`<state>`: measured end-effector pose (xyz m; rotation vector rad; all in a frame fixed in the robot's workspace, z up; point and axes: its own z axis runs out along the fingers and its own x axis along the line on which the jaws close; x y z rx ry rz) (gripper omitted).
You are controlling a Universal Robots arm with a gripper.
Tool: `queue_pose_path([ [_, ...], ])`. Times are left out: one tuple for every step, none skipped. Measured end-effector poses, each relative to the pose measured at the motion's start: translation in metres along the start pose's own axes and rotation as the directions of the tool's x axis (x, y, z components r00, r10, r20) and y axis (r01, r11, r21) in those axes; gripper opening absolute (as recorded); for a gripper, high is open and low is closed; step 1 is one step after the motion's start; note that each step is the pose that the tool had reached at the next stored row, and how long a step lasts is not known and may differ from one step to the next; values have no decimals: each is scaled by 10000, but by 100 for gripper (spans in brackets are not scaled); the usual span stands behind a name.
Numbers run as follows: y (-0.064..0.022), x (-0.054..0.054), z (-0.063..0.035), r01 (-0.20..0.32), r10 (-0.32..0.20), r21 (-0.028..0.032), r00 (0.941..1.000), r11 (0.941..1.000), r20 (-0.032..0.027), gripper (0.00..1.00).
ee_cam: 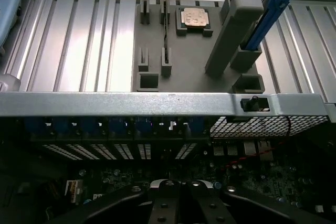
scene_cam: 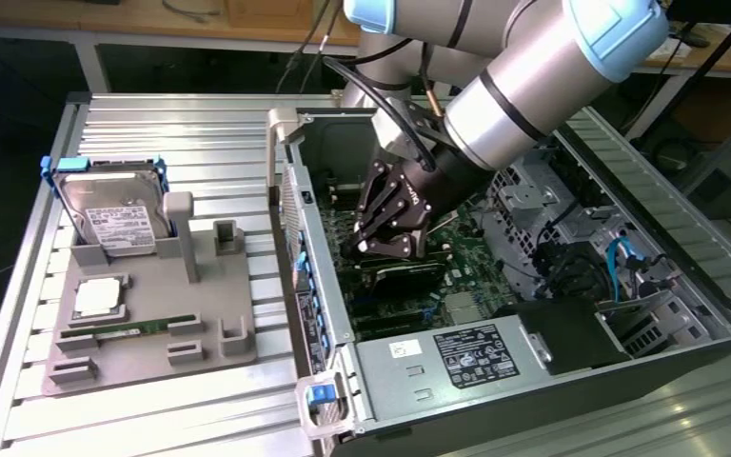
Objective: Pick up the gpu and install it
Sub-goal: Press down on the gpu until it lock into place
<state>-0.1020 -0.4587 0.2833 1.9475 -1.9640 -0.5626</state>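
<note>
The computer case point(scene_cam: 324, 286) lies open on the bench. My gripper point(scene_cam: 385, 249) reaches down into it over the green motherboard point(scene_cam: 467, 238). Its fingers are shut. Directly under the fingertips stands the gpu point(scene_cam: 402, 277), a black card on edge, low against the board. The card's top edge is clear of the fingertips. In the wrist view the gripper point(ee_cam: 177, 188) has its dark fingers pressed together above the motherboard, just inside the case's metal rim point(ee_cam: 131, 103). The gpu itself is hidden there.
A grey parts tray point(scene_cam: 149, 305) sits at the exterior view's left. It holds a silver hard drive point(scene_cam: 111, 214) in a blue frame, a CPU point(scene_cam: 96, 297) and a green RAM stick point(scene_cam: 130, 330). The power supply point(scene_cam: 467, 357) and drive cage point(scene_cam: 645, 324) crowd the case.
</note>
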Motion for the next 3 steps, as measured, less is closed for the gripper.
queue_pose_path([
  [0, 0, 0, 0, 0, 0, 10000, 10000, 0, 11],
  [0, 0, 0, 0, 0, 0, 10000, 10000, -1, 11],
  [0, 0, 0, 0, 0, 0, 10000, 10000, 0, 11],
])
